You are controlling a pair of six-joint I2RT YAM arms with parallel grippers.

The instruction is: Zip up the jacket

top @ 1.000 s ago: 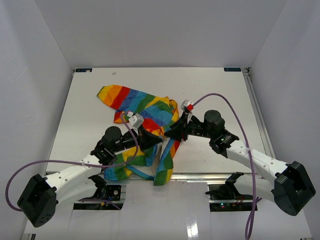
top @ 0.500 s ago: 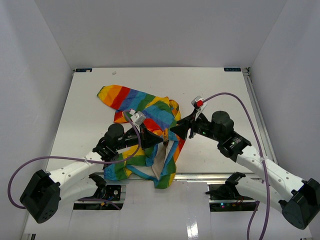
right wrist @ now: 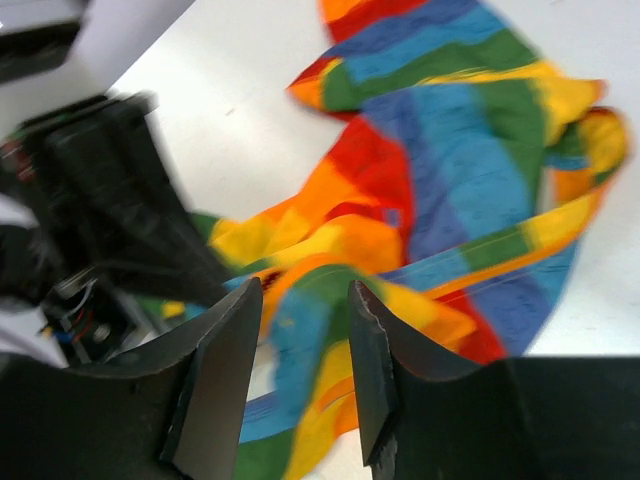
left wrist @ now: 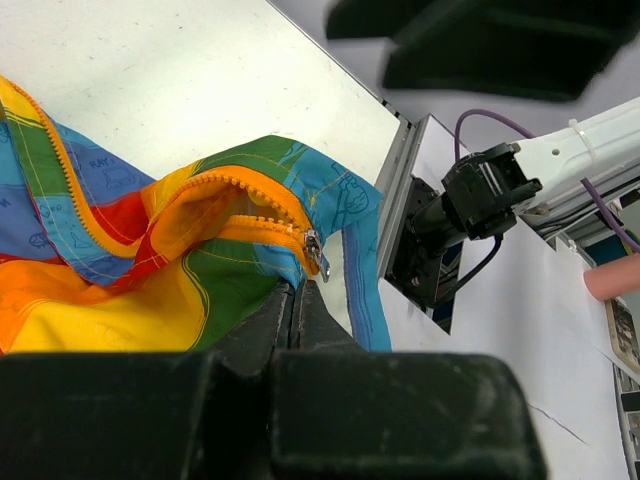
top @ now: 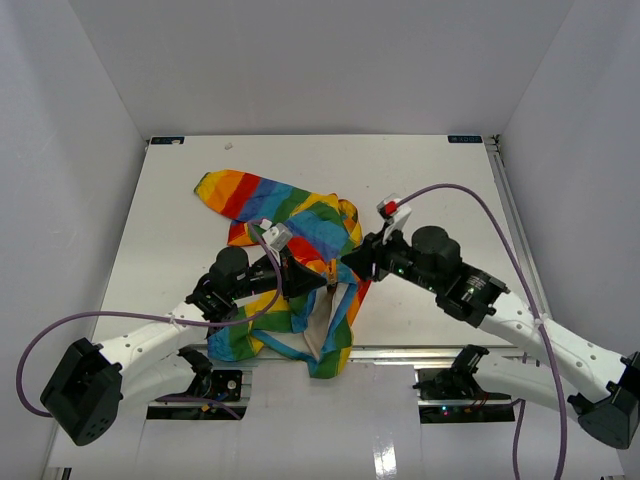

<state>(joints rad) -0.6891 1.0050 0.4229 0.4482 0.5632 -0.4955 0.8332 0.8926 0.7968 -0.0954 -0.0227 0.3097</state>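
The rainbow-striped jacket (top: pixel 290 215) lies crumpled on the white table, its lower part hanging to the front edge with white lining showing. My left gripper (top: pixel 325 283) is shut on the jacket's front edge just below the orange zipper. In the left wrist view the jaws (left wrist: pixel 298 292) pinch the green fabric (left wrist: pixel 150 270), and the silver zipper slider (left wrist: pixel 317 253) sits just above the tips. My right gripper (top: pixel 350 258) is open and hovers beside the left one. In the blurred right wrist view its jaws (right wrist: pixel 305 300) stand apart over the jacket (right wrist: pixel 450 150), holding nothing.
The table's front edge with its metal rail (top: pixel 400 352) runs just below the jacket. The right arm's base and purple cable (left wrist: pixel 480 190) show beyond that edge in the left wrist view. White walls (top: pixel 90 150) close the table in on three sides.
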